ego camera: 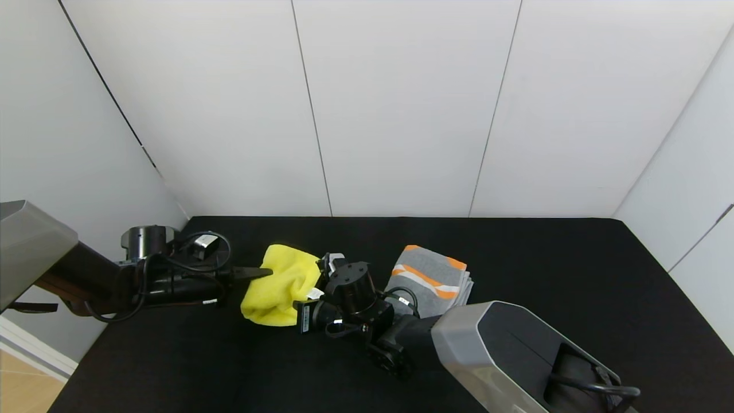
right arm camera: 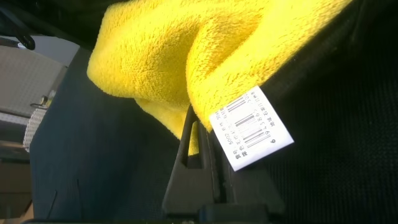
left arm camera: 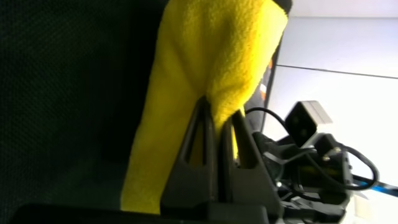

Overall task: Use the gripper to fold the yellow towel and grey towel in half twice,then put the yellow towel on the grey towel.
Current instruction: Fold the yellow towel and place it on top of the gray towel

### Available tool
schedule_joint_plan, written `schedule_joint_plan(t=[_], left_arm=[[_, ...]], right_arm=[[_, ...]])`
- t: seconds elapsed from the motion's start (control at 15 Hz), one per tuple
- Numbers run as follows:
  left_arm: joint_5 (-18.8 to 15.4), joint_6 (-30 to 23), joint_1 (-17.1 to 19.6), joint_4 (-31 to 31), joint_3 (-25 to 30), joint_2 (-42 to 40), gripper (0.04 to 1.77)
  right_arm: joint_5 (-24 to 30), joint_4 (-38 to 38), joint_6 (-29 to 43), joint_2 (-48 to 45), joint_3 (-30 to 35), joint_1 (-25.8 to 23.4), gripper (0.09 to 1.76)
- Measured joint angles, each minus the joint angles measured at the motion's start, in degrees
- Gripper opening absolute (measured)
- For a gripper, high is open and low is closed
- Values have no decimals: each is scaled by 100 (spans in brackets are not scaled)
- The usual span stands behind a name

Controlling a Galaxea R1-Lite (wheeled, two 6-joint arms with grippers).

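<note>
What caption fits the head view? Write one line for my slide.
Both end effectors, left and right, pinch the yellow towel beside the folded grey towel.

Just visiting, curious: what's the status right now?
Left pincer and right pincer both shut on yellow towel. Grey towel folded, beside it, untouched. Nothing in the way.

A black cloth-covered table (ego camera: 573, 275) filled the lower frame; white wall panels (ego camera: 401, 103) rose behind; pale wooden floor (ego camera: 23, 384) showed lower left.
</note>
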Motion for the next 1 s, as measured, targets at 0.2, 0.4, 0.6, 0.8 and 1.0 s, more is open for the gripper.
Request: schedule_joint_plan(t=[0.2, 0.4, 0.6, 0.8, 1.0], left_arm=[[0, 0, 1, 0, 2, -2, 14], [0, -2, 1, -2, 20, -56, 14], [0, -17, 23, 33, 52, -240, 14], [-1, -55, 39, 77, 89, -555, 14], [-1, -212, -10, 91, 146, -985, 14]], right_arm=[[-2, 0, -2, 0, 0, 6, 15], [-20, -5, -52, -30, -7, 11, 15], [-24, 55, -161, -135, -9, 4, 15], [-24, 102, -210, -395, 59, -52, 15], [-18, 121, -293, -858, 406, -149, 15]])
